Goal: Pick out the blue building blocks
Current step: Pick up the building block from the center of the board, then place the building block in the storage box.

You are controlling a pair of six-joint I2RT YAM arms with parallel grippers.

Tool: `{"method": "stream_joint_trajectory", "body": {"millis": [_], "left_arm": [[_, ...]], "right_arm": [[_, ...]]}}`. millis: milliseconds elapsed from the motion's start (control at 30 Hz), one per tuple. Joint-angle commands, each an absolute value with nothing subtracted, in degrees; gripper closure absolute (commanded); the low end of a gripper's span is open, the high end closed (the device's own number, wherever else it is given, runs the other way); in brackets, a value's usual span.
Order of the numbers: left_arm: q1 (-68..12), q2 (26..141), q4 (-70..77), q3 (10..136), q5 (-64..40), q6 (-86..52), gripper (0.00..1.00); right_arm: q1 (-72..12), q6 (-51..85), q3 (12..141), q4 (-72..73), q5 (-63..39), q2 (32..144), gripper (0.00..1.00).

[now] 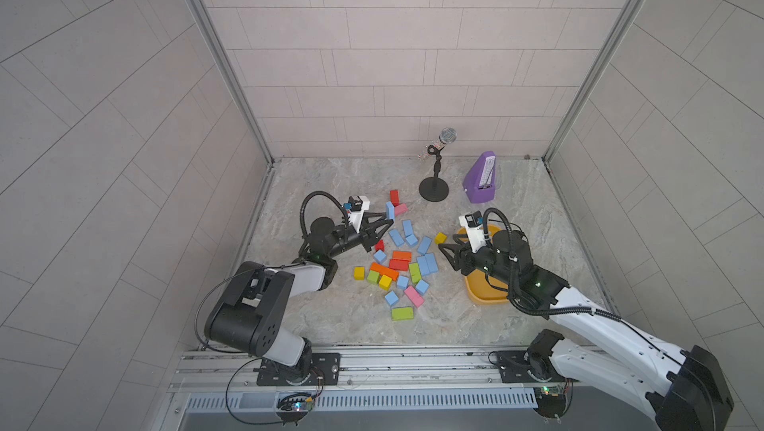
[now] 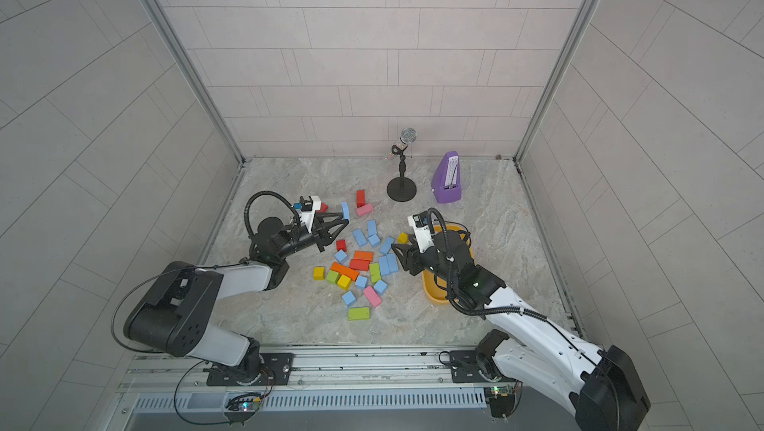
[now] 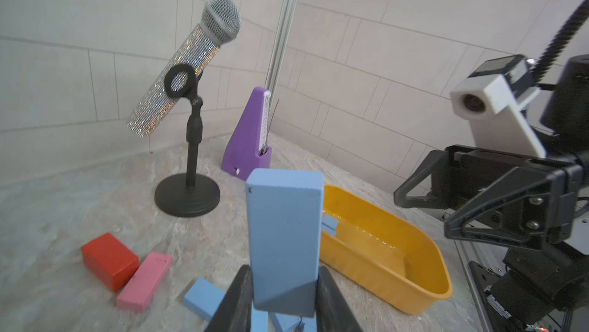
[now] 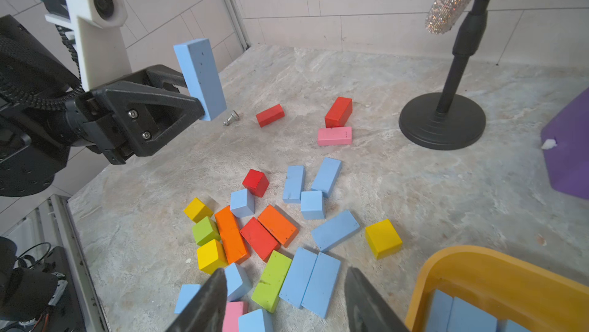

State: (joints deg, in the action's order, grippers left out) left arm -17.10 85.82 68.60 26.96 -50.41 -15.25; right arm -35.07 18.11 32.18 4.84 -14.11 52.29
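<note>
Long blue brick (image 3: 283,235) is clamped at its lower end between the fingers of the left gripper (image 3: 283,282). It stands nearly upright, lifted clear of the table, at the far-left edge of the block pile in both top views (image 1: 390,210).

About ten loose blue blocks (image 1: 396,237) lie flat on the marble-look tabletop (image 1: 330,321), mixed in with the other colours. Two long ones lie side by side, touching (image 4: 309,282). More blue blocks (image 4: 462,314) already sit inside the yellow-orange tub (image 4: 446,254) on the right side of the table.

Right gripper (image 4: 285,271) has its jaws apart with nothing between them. It hovers above the right edge of the pile, just beside the tub's rim, with the right arm over the tub.

Other colours in the pile:
- a red cube (image 4: 256,182)
- orange bricks (image 4: 277,225)
- yellow cubes (image 4: 383,238)
- green blocks (image 4: 271,281)
- a pink brick (image 1: 413,296)

Off towards the back, a red brick (image 4: 338,111) touches another pink brick (image 4: 334,136). A lone red block (image 4: 270,115) lies near a small metal piece (image 4: 231,118).

At the back stand a glittery microphone on a black stand (image 1: 438,168) and, beside it, a purple metronome (image 1: 481,178).
</note>
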Motion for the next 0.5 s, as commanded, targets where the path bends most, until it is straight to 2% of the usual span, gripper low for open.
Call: {"method": "stream_joint_trajectory", "body": {"millis": [0,200,467], "left_arm": [[-18.2,83.8,77.6,25.9,-55.9,-15.2,0.95],[-20.0,83.0,77.8,25.8,-60.5,-13.7,0.95],[-22.8,82.6,77.9,26.4,-65.4,-12.9,0.96]], "right_arm": [[-34.9,14.5,33.4,9.4,-18.1,51.3,0.41],[-34.7,9.3,34.1,12.6,-23.7,51.2,0.49],[-33.8,5.9,37.6,13.7,-32.8,52.1,0.48]]}}
